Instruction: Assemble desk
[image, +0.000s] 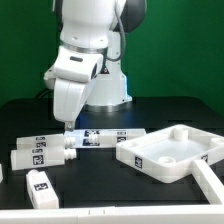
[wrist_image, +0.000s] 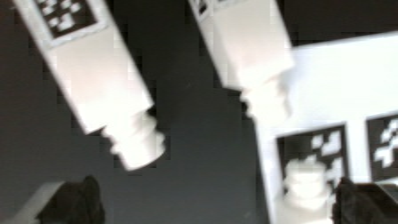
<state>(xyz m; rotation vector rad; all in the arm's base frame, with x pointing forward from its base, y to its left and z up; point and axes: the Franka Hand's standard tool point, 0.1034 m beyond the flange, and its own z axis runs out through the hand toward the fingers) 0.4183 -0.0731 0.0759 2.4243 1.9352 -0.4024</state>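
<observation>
The exterior view stands in front of the robot, a little above the black tabletop (image: 150, 108). It faces the arm's base (image: 105, 90) across the tabletop, far enough back to take in the whole work area. The wrist view looks steeply down from close above the tabletop, past its own dark, blurred fingers (wrist_image: 71, 202) at the frame's edge. Both views share one small patch: the threaded ends of two legs (wrist_image: 103, 85) and one end of the marker board (wrist_image: 338, 110) (in the exterior view it lies under the fingers, toward the exterior view's left).

The tabletop (image: 170, 150) lies at the exterior view's right, the marker board (image: 105, 137) just beside it (two legs (image: 38, 155) farther left).
</observation>
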